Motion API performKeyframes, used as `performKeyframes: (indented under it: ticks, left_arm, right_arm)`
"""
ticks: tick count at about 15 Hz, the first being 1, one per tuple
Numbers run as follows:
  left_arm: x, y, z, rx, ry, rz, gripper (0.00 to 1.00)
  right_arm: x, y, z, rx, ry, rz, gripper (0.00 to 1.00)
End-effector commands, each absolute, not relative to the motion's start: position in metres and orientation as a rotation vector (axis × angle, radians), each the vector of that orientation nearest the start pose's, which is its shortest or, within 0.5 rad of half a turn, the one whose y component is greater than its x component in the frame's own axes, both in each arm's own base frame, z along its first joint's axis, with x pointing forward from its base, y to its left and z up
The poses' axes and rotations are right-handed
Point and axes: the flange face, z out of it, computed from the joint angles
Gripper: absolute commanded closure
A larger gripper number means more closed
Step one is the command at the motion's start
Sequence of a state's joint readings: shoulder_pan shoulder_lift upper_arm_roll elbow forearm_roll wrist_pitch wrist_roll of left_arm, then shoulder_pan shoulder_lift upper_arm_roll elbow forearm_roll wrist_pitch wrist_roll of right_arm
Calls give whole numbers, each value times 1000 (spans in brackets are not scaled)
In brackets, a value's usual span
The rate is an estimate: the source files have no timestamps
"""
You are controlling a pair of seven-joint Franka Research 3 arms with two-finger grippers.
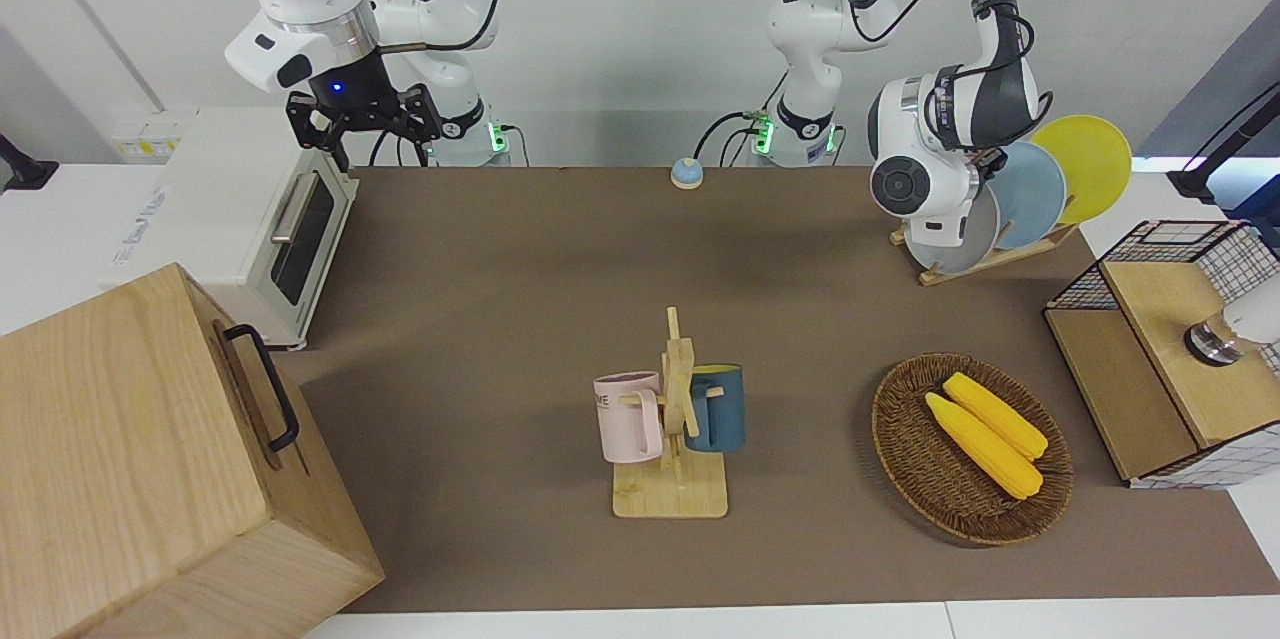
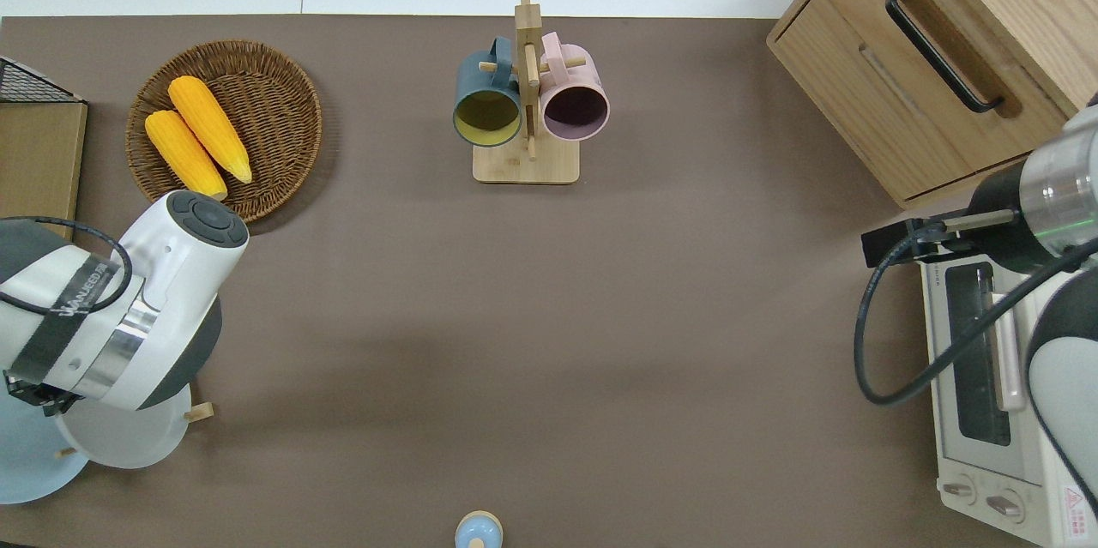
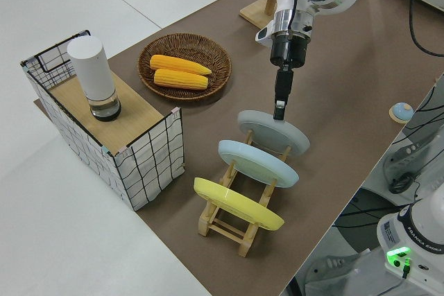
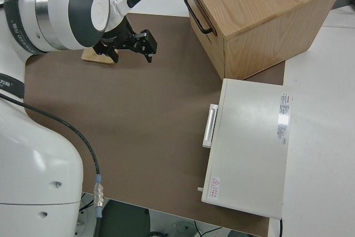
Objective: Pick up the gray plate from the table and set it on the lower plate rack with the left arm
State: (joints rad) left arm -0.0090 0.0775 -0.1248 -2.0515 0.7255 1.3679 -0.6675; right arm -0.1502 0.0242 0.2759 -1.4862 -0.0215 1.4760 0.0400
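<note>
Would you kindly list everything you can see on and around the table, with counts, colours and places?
gray plate: 1, pale gray, standing in the rack's slot farthest from the yellow plate
light blue plate: 1, middle slot
yellow plate: 1, end slot
lower plate rack: 1, light wood, at the left arm's end
basket: 1, brown wicker, holding 2 yellow corn cobs
mug stand: 1, wooden, with a pink mug and a dark blue mug
toaster oven: 1, white, at the right arm's end
wooden cabinet: 1, beside the oven
wire crate: 1, with a white cylinder on it
left pincer: black, at the gray plate's top edge
right pincer: black, parked
</note>
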Motion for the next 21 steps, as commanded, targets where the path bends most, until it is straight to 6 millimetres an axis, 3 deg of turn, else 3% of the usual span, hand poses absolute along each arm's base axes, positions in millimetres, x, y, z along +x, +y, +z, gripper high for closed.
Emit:
performKeyframes:
  ticks: [1, 7, 10, 12, 14, 17, 19, 21]
  left_arm:
    - [495, 4, 411, -2244, -470, 435, 13]
    - [528, -28, 466, -2598, -589, 358, 13]
    - [542, -33, 520, -2766, -627, 280, 13]
    - [544, -16, 550, -2863, -630, 271, 13]
    - [542, 18, 582, -2997, -586, 261, 13]
    - [528, 70, 607, -3173, -372, 331, 13]
    - [518, 79, 618, -3198, -183, 322, 13]
    - [514, 81, 625, -3210, -120, 302, 13]
  right_arm:
    - [547, 64, 648, -3159, -111, 52, 17]
    - [547, 63, 647, -3159, -111, 57, 17]
    - [547, 63, 647, -3159, -111, 54, 17]
    - [547, 64, 648, -3159, -111, 52, 17]
    - [547, 63, 647, -3159, -111, 57, 17]
    - [547, 63, 647, -3159, -111, 57, 17]
    - [547, 63, 647, -3159, -111, 54, 17]
    - [547, 63, 647, -3159, -111, 57, 17]
